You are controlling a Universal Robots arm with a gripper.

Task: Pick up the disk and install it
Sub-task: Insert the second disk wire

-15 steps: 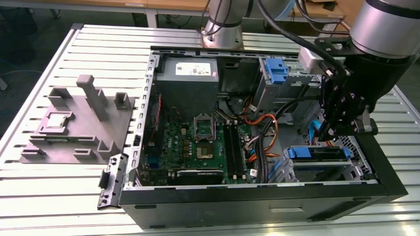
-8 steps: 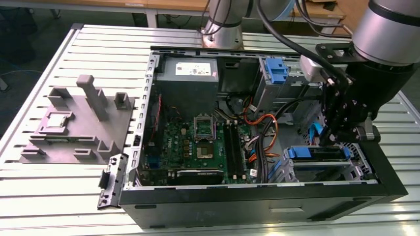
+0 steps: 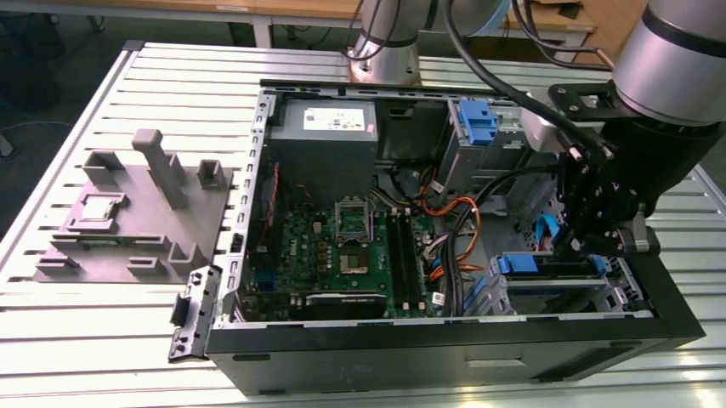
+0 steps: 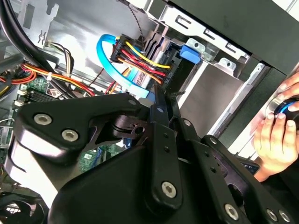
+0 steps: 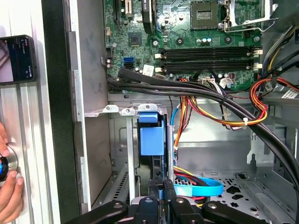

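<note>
Here, open computer case (image 3: 454, 340) fills centre of exterior view, green motherboard (image 3: 340, 255) inside. Gripper (image 3: 590, 246) at right of frame, down over drive bay (image 3: 556, 289) in case's lower right corner. Fingers closed narrow on disk (image 5: 152, 140), blue carrier edge-on, standing in bay slot. Person's hand (image 4: 275, 135) at right edge of second wrist view.

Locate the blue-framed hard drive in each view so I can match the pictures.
Exterior view: the grey metal disk in its blue plastic carrier sits in the silver metal drive bay, in the case corner towards the exterior view's right.
First wrist view: the disk's blue end tab stands edge-on inside the bay.
Second wrist view: the blue tab lies against the bay's wall.
Shared landmark: the silver drive bay.
</note>
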